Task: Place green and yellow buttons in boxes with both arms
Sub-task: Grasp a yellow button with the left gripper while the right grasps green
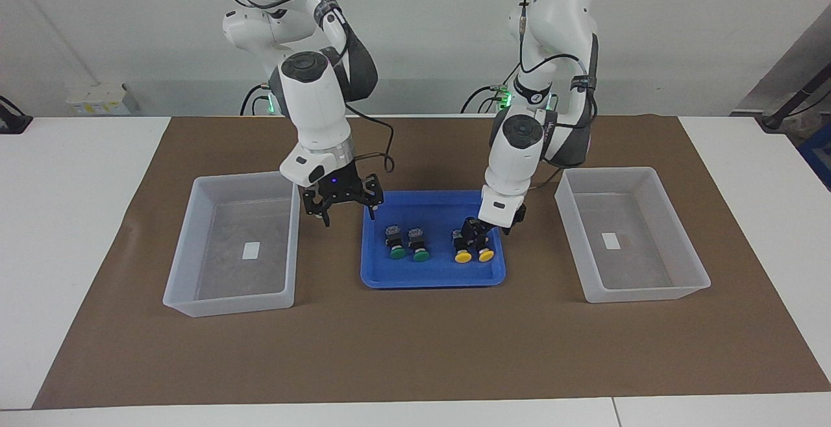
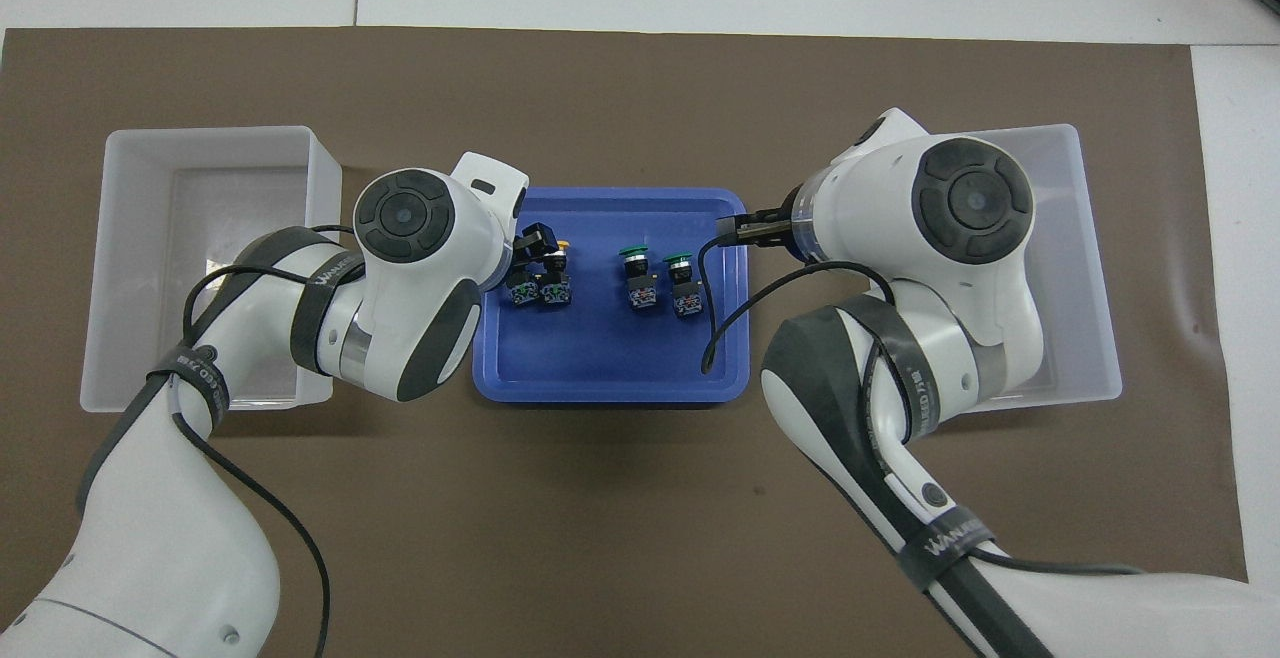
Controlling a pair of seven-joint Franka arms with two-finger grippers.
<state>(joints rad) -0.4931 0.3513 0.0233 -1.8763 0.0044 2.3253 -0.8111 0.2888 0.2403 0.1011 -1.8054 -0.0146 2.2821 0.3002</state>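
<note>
Sorting is barely beginning: both green buttons (image 1: pixel 398 253) and both yellow buttons (image 1: pixel 485 255) are lying in the blue tray (image 1: pixel 428 278), greens at the yellows' nine o'clock in the facing view. The two boxes, one at the tray's nine o'clock (image 1: pixel 188 245) and one at its three o'clock (image 1: pixel 688 252), are holding only their labels. Over the yellow pair the left pincer (image 1: pixel 476 232) is sitting low and released, while the right pincer (image 1: pixel 348 218) is hovering released over the tray's nine-o'clock rim, so all four placements are waiting.
</note>
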